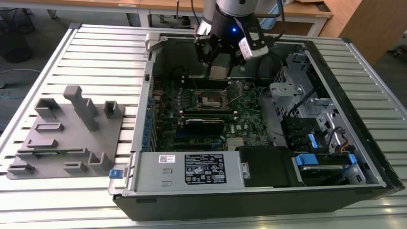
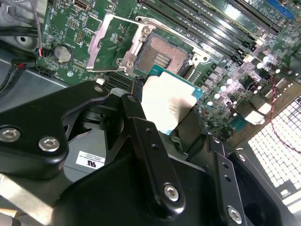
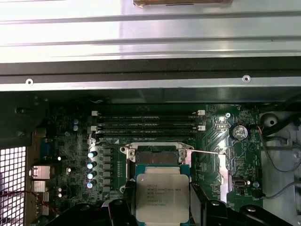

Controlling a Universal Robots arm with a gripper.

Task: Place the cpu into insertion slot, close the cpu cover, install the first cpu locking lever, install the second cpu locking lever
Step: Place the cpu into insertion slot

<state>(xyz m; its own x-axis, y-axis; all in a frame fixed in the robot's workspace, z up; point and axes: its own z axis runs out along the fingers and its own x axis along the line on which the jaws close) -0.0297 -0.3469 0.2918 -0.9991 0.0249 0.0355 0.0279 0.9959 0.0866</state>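
Fingers (image 2: 136,117) pinch the cpu (image 2: 170,99) by two opposite edges. The chip's near edge is hidden behind the gripper (image 2: 165,115). The cpu hangs clear of the slot (image 2: 162,54), unseated. In the first wrist view the chip cuts off part of the slot. The cover (image 2: 109,41) lies flipped open beside the slot. How far the chip hangs above the slot is hard to judge.

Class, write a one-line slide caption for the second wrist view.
The tool holds the cpu near the open insertion slot.
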